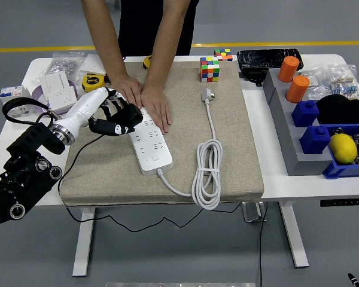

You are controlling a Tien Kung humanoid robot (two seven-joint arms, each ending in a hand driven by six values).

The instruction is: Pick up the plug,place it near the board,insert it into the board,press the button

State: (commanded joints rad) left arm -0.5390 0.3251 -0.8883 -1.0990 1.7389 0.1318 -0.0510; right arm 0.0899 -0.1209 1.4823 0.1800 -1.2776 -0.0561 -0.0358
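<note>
A white power strip lies lengthwise on the beige mat. A person at the far side presses both hands on its far end. The white plug lies free on the mat to the strip's right, below the cube. Its cable runs down into a coil and back to the strip. My left hand hovers at the strip's left edge, just under the person's hands, with its black fingers closed around a black plug on a black cable. It is far from the white plug. My right arm does not show.
A colour cube stands at the mat's far edge. A yellow tape measure and a white socket block lie far left. Right of the mat are orange cylinders, blue bins and a yellow ball.
</note>
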